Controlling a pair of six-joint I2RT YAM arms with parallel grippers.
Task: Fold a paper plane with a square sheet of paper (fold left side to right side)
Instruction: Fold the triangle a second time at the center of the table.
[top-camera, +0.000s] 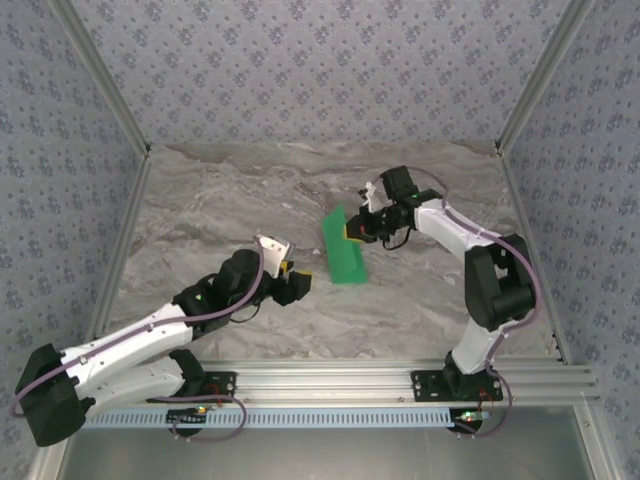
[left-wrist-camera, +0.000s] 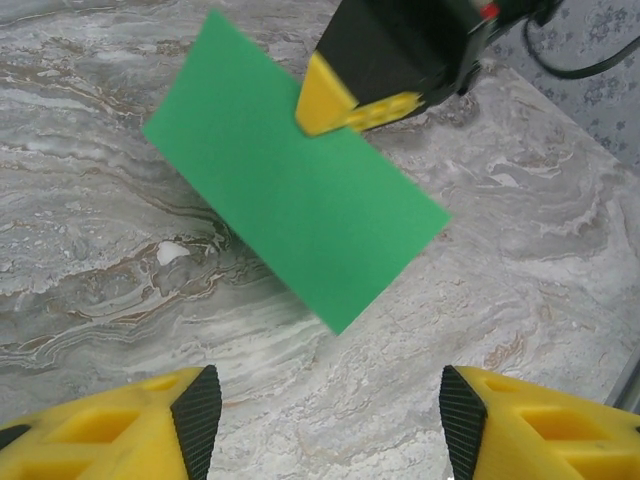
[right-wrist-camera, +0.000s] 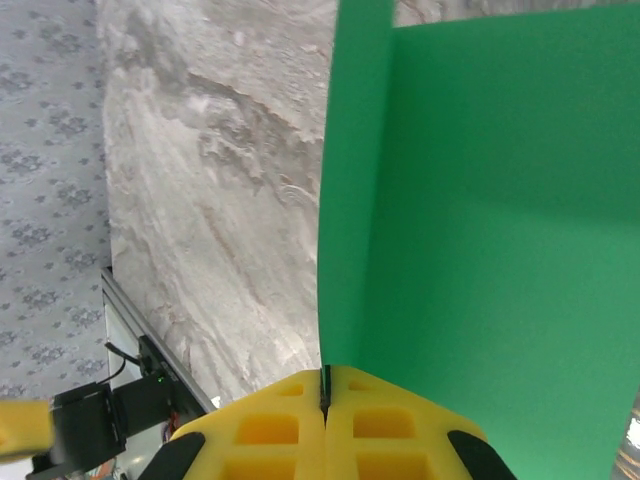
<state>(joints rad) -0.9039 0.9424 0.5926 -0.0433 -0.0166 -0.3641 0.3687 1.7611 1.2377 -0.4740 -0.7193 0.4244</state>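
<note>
Square sheet of paper (top-camera: 344, 252) was folded over into a narrow green rectangle, mid-table (top-camera: 220, 200). Right gripper (right-wrist-camera: 324, 385) pinched the sheet's right-hand edge, fingers pressed together on it. Left gripper (left-wrist-camera: 330, 415) stood spread, holding nothing, near the sheet's near-left side and not touching it.

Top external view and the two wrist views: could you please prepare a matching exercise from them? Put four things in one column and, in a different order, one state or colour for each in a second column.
Things
1. left hand
2. right hand
3. green paper
4. table

States or colours
A. grey, marbled
B. shut on an edge of the paper
C. doubled over, a rectangle
D. open, with nothing between its fingers

Pairs: 1-D, 2-B, 3-C, 4-A
</note>
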